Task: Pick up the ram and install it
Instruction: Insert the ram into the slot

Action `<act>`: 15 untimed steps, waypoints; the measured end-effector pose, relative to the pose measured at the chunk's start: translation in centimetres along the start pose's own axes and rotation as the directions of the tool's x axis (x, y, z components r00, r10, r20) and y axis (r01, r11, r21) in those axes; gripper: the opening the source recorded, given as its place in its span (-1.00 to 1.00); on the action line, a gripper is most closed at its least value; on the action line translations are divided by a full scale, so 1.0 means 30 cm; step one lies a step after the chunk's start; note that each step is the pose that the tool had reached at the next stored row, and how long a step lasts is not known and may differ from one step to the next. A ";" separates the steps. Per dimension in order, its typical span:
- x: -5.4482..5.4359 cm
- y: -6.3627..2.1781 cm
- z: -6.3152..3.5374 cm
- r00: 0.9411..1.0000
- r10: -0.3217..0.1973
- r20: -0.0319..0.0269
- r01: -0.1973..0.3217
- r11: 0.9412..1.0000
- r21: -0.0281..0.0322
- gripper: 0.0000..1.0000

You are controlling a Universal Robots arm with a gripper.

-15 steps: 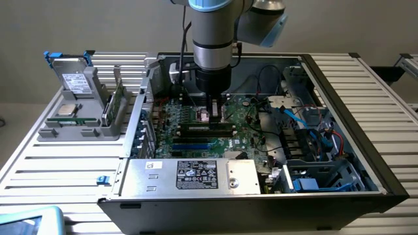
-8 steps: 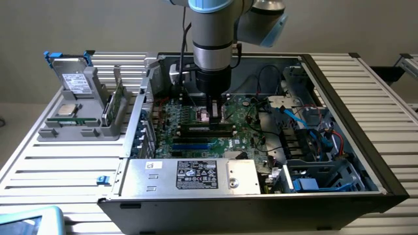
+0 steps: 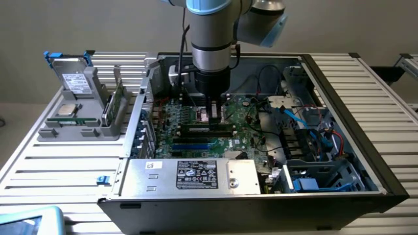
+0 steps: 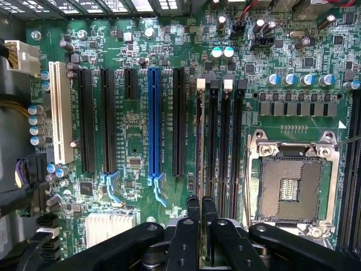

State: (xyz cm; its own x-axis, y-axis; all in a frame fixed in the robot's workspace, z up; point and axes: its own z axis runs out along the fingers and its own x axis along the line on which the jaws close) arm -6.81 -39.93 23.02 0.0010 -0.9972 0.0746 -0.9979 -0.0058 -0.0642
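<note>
Slatted grey tabletop [image 3: 385, 98] carries an open computer case [image 3: 356, 142], lying on its side with its interior facing up. From above, the robot arm [image 3: 210, 54] reaches straight down into the case. At the case's near edge sits a silver metal box [image 3: 189, 176] with a black label. On the exterior view's left, a grey parts fixture [image 3: 78, 129] stands on the table beside the case, with a square silver processor chip [image 3: 67, 108] in it.

Inside the case lies the green motherboard [image 4: 135, 62], with an empty processor socket [image 4: 290, 189], a white slot [image 4: 59, 113], a blue slot [image 4: 153, 118] and a row of black memory slots [image 4: 225, 147].

The gripper [image 4: 201, 200] [image 3: 210, 116] hangs over those memory slots, its jaws drawn narrow and pinching the ram [image 4: 200, 141]. Seen edge-on, the ram lines up along the memory slot nearest the blue one; whether it is seated there cannot be told.
</note>
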 end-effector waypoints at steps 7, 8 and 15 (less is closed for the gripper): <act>0.000 0.000 0.006 1.000 0.000 0.000 0.000 1.000 0.001 -0.72; 0.000 0.000 0.006 1.000 0.000 0.000 0.000 1.000 0.001 -0.72; 0.001 0.000 -0.002 1.000 0.000 0.000 0.000 1.000 0.001 -0.72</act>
State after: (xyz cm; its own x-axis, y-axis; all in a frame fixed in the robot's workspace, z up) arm -6.81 -39.97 23.08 0.0009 -0.9972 0.0745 -0.9979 -0.0057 -0.0652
